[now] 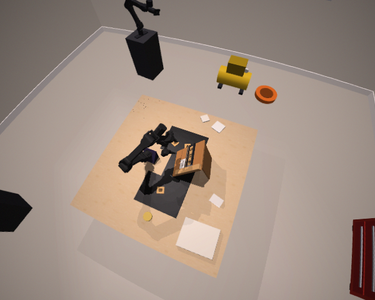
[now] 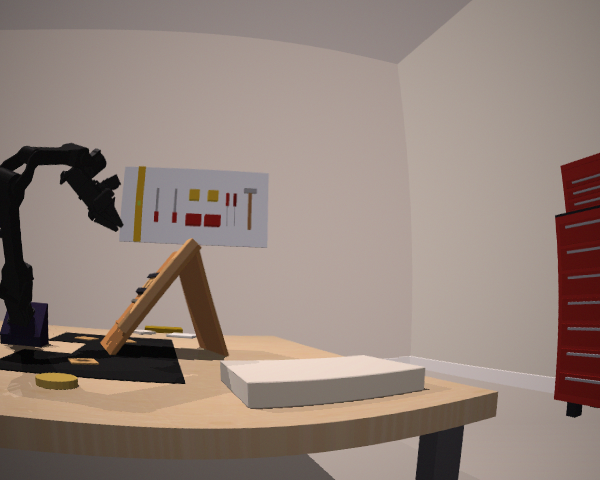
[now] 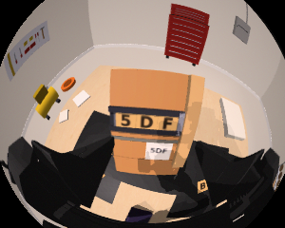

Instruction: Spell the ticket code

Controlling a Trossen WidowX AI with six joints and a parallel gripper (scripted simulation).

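Three tiles [image 1: 190, 156] [image 3: 146, 122] were held in the one rail [image 1: 185, 157] [image 3: 144, 111], and 5, D, F was read from left to right. The same code, 5DF, was printed on the one ticket [image 1: 182, 163] [image 3: 159, 151], set below the rail on the tilted board [image 1: 199, 156] [image 2: 155, 295] [image 3: 149, 87]. Whether each tile was pushed fully home could not be told.

The one claw [image 1: 174, 147] [image 2: 119, 227] [image 3: 157, 143] was spread wide, with nothing held between its two fingers; it was held in the air in front of the board, apart from the rail.

Three more tiles were left loose on the dark mat [image 1: 181, 200] [image 2: 150, 369]: one [image 1: 160, 190] [image 2: 83, 361] on one side of the board, and two, a near one [image 1: 175, 143] and a partly hidden one [image 1: 187, 145], on the other. A B could be read on one loose tile in the wrist view.

On the counter [image 1: 113, 180] [image 2: 300, 346], three small white cards, one white slab [image 1: 198, 238] [image 2: 336, 379] [image 3: 233, 119] and one yellow disc [image 1: 147, 216] [image 2: 56, 380] were also seen.
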